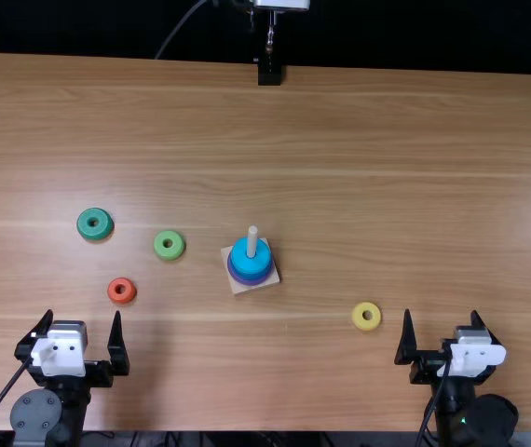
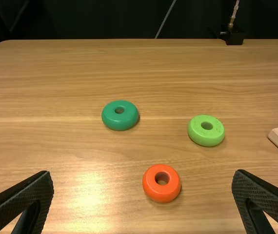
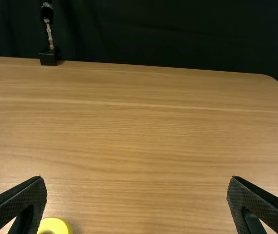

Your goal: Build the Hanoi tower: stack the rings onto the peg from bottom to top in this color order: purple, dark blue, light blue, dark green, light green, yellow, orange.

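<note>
Blue [image 1: 251, 264] sits over purple [image 1: 252, 281] on the peg [image 1: 252, 240] because of the order, so dark green [image 1: 94, 233] probably goes next. Left gripper [image 1: 83, 315] and right gripper [image 1: 441, 314] are released, both empty.

From where I stand it's a robotics lab, by the look of it: two black jointed robot arms [image 1: 38, 415] at a light brown wooden counter [image 1: 359, 140], dark cloth [image 3: 178, 34] behind.
</note>
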Action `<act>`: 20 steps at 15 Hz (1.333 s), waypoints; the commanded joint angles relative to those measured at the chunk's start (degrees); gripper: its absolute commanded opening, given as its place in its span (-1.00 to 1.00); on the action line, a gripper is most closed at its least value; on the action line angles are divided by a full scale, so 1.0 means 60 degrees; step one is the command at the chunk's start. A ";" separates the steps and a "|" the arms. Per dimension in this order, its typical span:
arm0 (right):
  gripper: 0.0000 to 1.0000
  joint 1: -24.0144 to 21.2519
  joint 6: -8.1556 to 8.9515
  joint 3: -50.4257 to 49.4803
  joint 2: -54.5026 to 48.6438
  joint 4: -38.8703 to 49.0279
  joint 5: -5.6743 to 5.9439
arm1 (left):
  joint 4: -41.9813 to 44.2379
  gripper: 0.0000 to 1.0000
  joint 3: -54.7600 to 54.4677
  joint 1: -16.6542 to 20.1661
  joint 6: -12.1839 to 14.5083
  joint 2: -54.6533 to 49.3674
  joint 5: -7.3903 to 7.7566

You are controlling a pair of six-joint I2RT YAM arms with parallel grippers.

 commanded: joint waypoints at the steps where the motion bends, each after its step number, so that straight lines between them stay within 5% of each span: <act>1: 1.00 -0.0069 -0.0019 -0.0602 -0.0122 -0.0736 -0.0056 | -0.0751 1.00 -0.0989 -0.0014 0.0040 -0.0104 0.0140; 20: 1.00 -0.0069 -0.0019 -0.0602 -0.0122 -0.0736 -0.0056 | -0.0716 1.00 -0.0667 0.0001 0.0145 -0.0104 0.0158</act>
